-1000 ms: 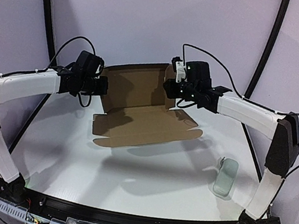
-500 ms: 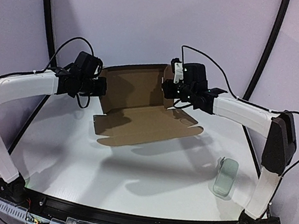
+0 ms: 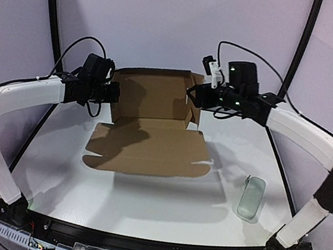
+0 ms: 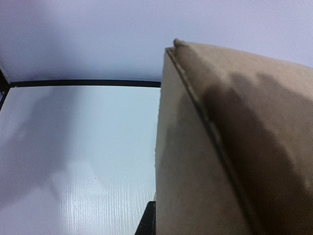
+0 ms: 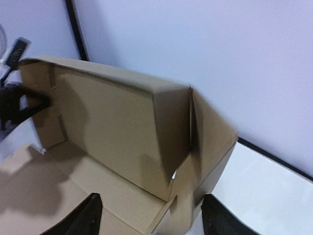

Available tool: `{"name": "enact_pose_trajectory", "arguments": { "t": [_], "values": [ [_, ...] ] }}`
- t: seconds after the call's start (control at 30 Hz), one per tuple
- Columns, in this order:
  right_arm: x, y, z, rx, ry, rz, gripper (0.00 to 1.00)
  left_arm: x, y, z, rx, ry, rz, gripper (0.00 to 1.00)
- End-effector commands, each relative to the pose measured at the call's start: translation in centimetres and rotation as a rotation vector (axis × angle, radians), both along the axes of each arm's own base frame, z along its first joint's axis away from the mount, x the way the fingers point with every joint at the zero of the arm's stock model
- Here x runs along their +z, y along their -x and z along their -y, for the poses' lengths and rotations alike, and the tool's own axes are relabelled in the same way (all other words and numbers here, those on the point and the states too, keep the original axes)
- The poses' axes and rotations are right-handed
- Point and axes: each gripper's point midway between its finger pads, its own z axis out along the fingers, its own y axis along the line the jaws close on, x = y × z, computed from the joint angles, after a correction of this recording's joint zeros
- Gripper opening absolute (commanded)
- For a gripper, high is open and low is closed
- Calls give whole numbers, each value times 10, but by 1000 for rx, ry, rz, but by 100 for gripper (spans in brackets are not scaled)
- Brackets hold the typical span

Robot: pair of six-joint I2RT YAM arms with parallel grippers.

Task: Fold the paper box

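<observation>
- Held above the white table (image 3: 141, 203), toward its far side: paper box (image 3: 144, 147), brown cardboard, part-formed. The rear wall stands upright, and one broad panel lies flat, reaching toward the arms. A short side flap is turned forward at each rear corner. Step in hand, as judged: setting the side flaps square to the rear wall, with the walls and lid not yet closed.
- At the box's left rear corner: left gripper (image 3: 113, 94), close against the outside of the left flap. Cardboard fills the right half of its wrist view and only a dark sliver of the tool shows. Whether the fingers are spread or pinching cannot be told.
- At the right rear corner: right gripper (image 3: 192, 93), fingers (image 5: 90, 215) spread wide, nothing pinched. The corner and right flap stand just ahead, between them. Next move, as judged: back away from that flap to the right, while the left side braces.
- Near the table's right edge, well apart from the box: small pale case (image 3: 251, 197), lying loose, no part in the fold.
</observation>
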Motion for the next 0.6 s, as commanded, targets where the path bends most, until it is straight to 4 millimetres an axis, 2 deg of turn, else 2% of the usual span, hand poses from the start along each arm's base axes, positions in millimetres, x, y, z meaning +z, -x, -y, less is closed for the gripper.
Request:
{"name": "enact_pose_trajectory", "arguments": {
  "t": [0.0,0.23,0.3,0.37,0.47,0.57],
  "values": [
    [14,33,14,102,41,22,79,7,-1,9,-77,-4,51,1],
    [37,51,60,51,6,51,94,7,-3,9,-95,11,63,1],
    [43,59,71,67,-19,61,97,7,-4,9,-93,11,62,1],
    [47,58,86,22,-48,78,98,7,-4,7,-89,9,61,1],
    [42,46,119,-101,-111,34,98,7,-5,7,-86,10,61,1],
    [18,28,140,-159,-141,-62,98,9,-5,8,-93,16,61,1]
  ]
}}
